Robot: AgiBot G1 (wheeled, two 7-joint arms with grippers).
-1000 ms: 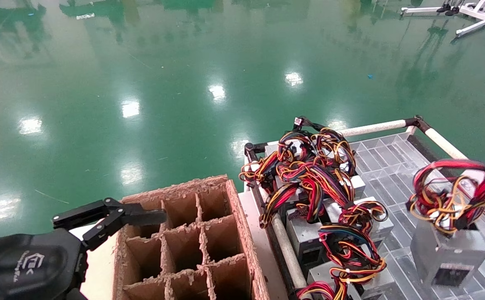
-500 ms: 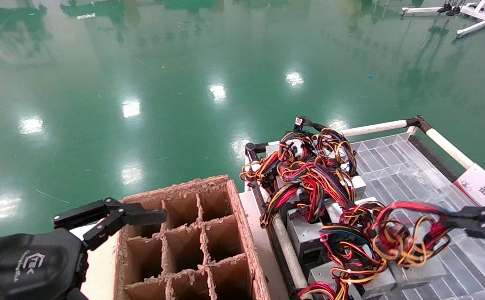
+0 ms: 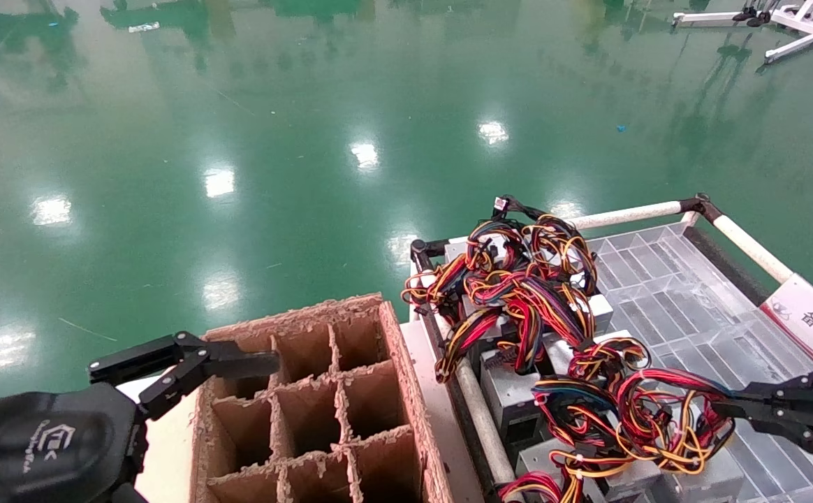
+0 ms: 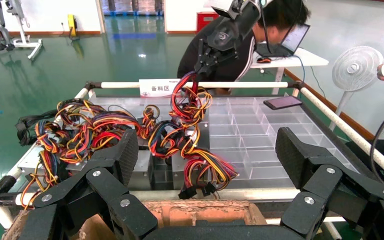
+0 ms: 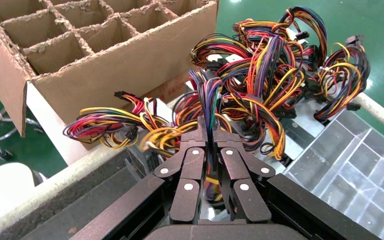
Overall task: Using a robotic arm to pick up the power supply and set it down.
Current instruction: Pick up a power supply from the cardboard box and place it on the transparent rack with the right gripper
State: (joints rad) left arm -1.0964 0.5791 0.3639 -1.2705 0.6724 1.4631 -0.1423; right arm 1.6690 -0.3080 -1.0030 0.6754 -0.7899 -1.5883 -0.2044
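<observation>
1. Head view: right black two-finger linkage gripper (image 3: 724,407) sits at 4 o'clock, low over the clear plastic compartment tray (image 3: 665,279). A sec ago it hung higher, at 3 o'clock.
2. Fingers pinched tight on the red/yellow-orange wire bunch (image 3: 665,419) of the small grey metal power supply (image 3: 710,478). Right wrist view shows them closed on the wires, no gap.
3. Supply box now at 5 o'clock, beside the other grey units with darker wire bunches (image 3: 518,293). Whether it's resting yet: can't tell.
4. Judgement: set-down nearly done; release comes next.
5. Left black linkage gripper (image 3: 183,367) idle, spread wide, empty, at 8 o'clock by the brown cardboard divider box (image 3: 406,391).
</observation>
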